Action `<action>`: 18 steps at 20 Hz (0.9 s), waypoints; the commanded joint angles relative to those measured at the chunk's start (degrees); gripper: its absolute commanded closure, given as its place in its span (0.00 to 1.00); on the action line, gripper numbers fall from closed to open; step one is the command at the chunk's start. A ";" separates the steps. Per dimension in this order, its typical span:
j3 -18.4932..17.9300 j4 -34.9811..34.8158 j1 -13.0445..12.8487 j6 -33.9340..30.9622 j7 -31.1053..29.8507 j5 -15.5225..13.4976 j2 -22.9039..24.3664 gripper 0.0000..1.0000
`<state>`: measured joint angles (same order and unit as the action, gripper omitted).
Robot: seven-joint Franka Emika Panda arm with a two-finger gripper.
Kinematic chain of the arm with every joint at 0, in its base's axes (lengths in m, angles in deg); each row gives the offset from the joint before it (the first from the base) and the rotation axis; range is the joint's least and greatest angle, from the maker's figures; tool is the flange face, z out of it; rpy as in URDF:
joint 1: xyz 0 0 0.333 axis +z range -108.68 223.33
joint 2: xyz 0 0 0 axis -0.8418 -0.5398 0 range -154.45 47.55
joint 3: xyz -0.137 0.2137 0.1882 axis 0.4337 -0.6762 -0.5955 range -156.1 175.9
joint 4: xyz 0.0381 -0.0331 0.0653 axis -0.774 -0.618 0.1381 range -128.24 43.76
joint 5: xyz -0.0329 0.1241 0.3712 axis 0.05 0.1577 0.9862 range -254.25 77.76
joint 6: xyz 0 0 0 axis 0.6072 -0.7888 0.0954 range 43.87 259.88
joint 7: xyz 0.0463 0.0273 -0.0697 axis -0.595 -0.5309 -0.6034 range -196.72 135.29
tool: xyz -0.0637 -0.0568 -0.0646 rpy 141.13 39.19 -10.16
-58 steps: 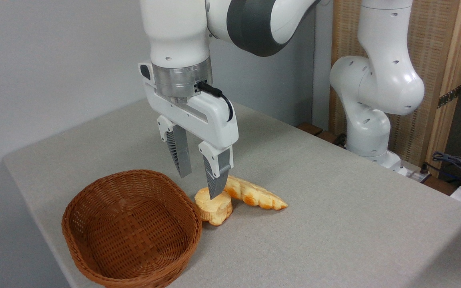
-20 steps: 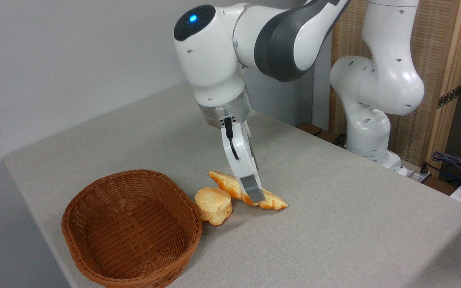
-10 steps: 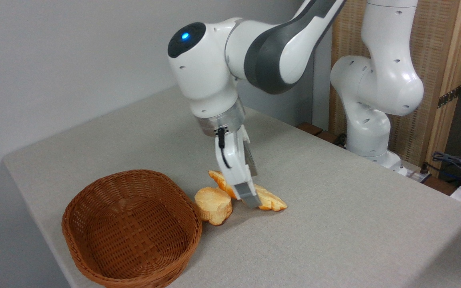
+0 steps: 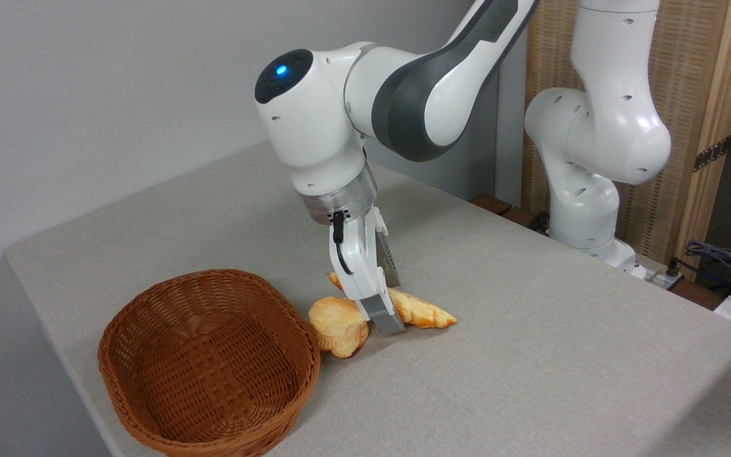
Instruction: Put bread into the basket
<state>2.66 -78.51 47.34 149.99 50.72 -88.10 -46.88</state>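
Observation:
The bread [image 4: 428, 315], a long braided golden loaf, lies on the grey table just right of the basket. My gripper [image 4: 395, 308] comes down tilted over the loaf's middle and stands open. Its near finger [image 4: 383, 313] is in front of the loaf, and the far finger [image 4: 392, 270] is behind it. The loaf's middle is hidden by the near finger; its pointed ends show on both sides. The basket [image 4: 150, 298], oval reddish-brown wicker, sits at the table's front left with nothing in it.
A paler round bun [image 4: 338, 325] rests against the basket's right rim, touching the loaf's left part. The table [image 4: 530, 355] drops off at its left edge just beyond the basket. The arm's white base [image 4: 584, 209] stands at the back right, with cables [image 4: 727, 260] beyond.
The gripper has turned edge-on, tilted and dropped from above the bun to straddle the loaf, sliding left along it. The loaf looks slightly shifted.

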 commanded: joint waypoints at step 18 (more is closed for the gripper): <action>-0.41 -0.04 -0.38 -0.26 -0.92 0.74 1.25 0.84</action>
<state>2.66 -78.45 47.34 149.97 50.71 -88.10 -46.67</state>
